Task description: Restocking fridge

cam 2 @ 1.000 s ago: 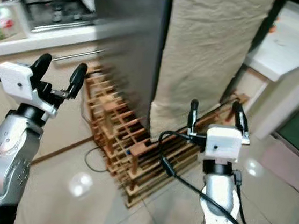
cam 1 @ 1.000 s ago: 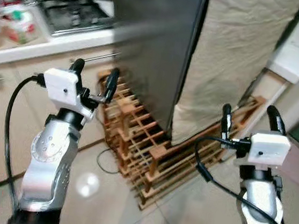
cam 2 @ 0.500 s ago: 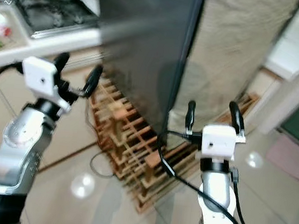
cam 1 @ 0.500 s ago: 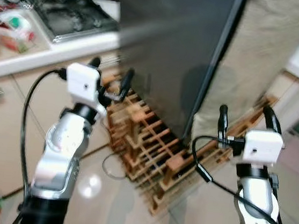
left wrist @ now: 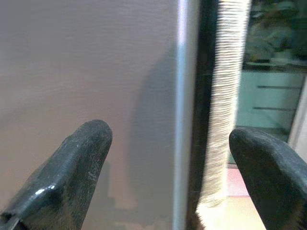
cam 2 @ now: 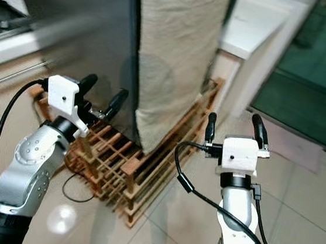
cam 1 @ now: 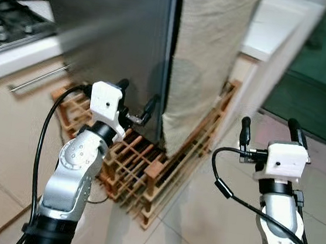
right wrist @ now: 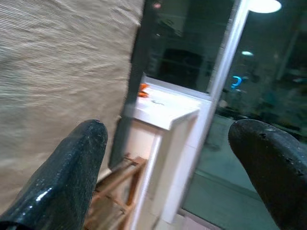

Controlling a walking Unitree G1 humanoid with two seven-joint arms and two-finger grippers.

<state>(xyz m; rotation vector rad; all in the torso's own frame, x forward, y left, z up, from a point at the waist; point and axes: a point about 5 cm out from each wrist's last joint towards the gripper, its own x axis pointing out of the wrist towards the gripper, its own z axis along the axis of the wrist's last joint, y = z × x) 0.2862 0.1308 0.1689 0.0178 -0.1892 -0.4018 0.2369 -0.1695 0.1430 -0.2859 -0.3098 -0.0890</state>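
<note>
Now the robot has turned toward the fridge (cam 1: pixel 119 40); the left gripper (cam 1: pixel 135 104), wide open and empty, sits nearer the door edge, while the right gripper (cam 1: pixel 267 134) hovers open, empty.

The fridge (cam 1: pixel 119 40) stands upright, a tall dark grey body with a smooth, faintly glossy face, blurred in the head views. Its near vertical edge (left wrist: pixel 184 110) runs as a pale metallic strip with a dark seam beside it. A beige cloth (cam 1: pixel 209 51) hangs down the adjoining side, reaching almost to the base. The door seems closed, though the blur leaves this uncertain. Its foot sits behind a wooden rack (cam 1: pixel 140 166).
</note>
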